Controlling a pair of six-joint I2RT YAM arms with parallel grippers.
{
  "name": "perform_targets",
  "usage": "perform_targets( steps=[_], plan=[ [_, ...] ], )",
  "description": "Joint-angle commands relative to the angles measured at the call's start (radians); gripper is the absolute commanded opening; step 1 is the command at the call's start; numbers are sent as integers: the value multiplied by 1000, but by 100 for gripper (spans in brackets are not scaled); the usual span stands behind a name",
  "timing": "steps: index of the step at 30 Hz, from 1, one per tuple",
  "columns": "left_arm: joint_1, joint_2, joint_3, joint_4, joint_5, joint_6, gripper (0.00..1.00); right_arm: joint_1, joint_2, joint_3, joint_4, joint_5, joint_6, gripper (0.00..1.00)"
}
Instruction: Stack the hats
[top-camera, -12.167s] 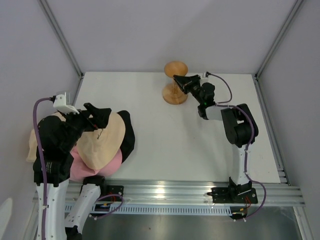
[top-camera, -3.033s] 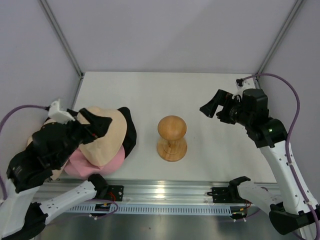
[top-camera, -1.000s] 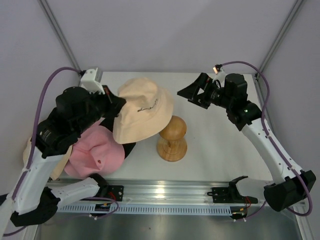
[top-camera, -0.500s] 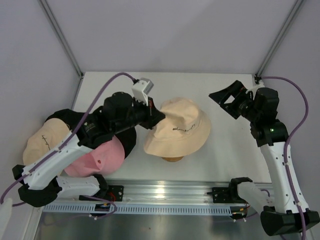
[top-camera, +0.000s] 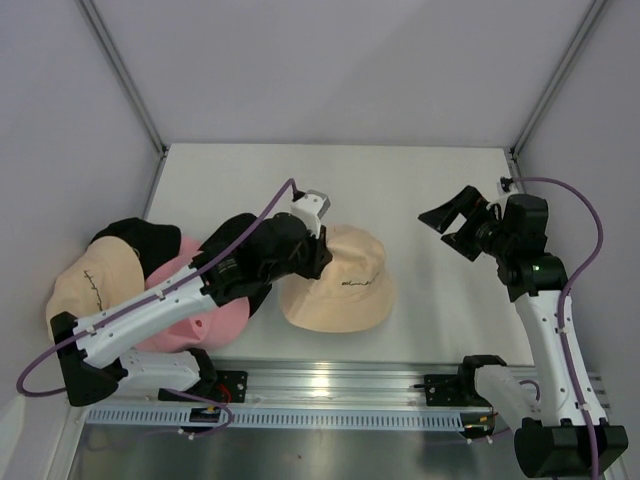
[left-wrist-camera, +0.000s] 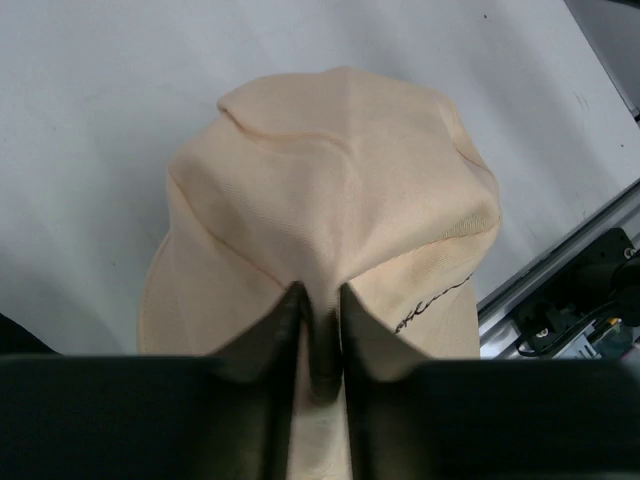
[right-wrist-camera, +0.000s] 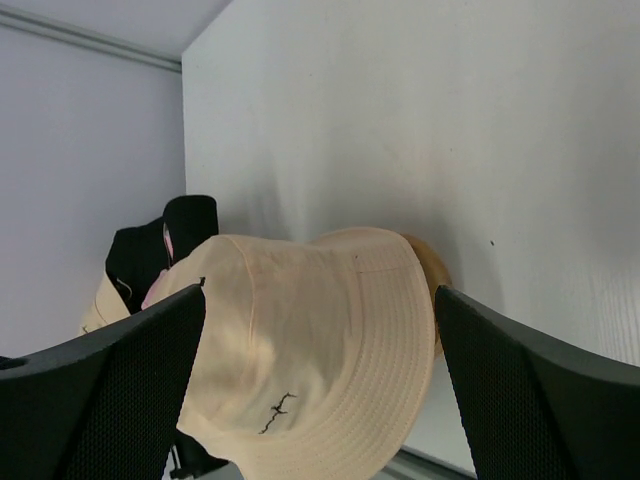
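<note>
The left gripper (left-wrist-camera: 318, 305) is shown nearly closed, a fold of the cream hat's (left-wrist-camera: 330, 180) crown pinched between its fingers (left-wrist-camera: 283, 335). This hat is seen lying crown-up at the middle of the white table (top-camera: 400, 190), towards the front rail (top-camera: 350, 385). The right gripper (top-camera: 446, 230) is held spread wide and empty above the table's right side. A pink hat (top-camera: 200, 300), a black hat (top-camera: 135, 235) and a second cream hat (top-camera: 85, 285) are piled at the left edge. Plain grey walls (top-camera: 330, 70) enclose the table.

Left arm stretched low and forward, left tool (left-wrist-camera: 320, 303) pinched nearly closed — right arm upright, right tool (top-camera: 452, 228) gaping wide
</note>
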Motion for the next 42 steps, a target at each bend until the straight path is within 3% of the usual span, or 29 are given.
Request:
perform_targets(
  steps=[1,4,7,9,10,11,15,16,22,25,31,35,39,42],
  plan=[
    [-9,-5,-21,74,-70,-37,31,-3,-16,-39,84,-91,-21,100],
    [-9,-6,-6,41,-109,-80,53,0,0,-50,70,-93,-70,100],
    [-7,-49,7,-24,-151,-140,55,-2,18,-39,45,-78,-104,100],
    [-6,-141,-34,-38,-157,-180,70,0,20,-38,59,-90,-115,100],
    [-6,-181,-50,-36,-157,-191,89,-2,21,-39,68,-96,-113,100],
    [-3,-224,-68,-27,-159,-200,99,0,21,-41,79,-119,-119,99],
    [25,-406,-186,43,-79,-186,100,32,35,-22,102,-159,-179,100],
    [25,-410,-200,43,-56,-182,94,78,39,-13,95,-149,-197,99],
    [20,-276,-243,54,195,-105,65,235,76,31,59,43,-239,99],
    [-4,-200,-283,71,219,-82,63,255,99,30,73,36,-230,100],
    [-15,-141,-326,18,242,-44,62,273,95,1,68,65,-239,99],
    [-14,-167,-343,-50,179,-39,69,273,89,-38,93,57,-217,99],
    [-15,-273,-302,-102,92,-54,84,275,95,-73,101,117,-202,99],
    [-14,-397,-267,-101,18,-89,86,273,121,-114,90,200,-167,100]
  ],
)
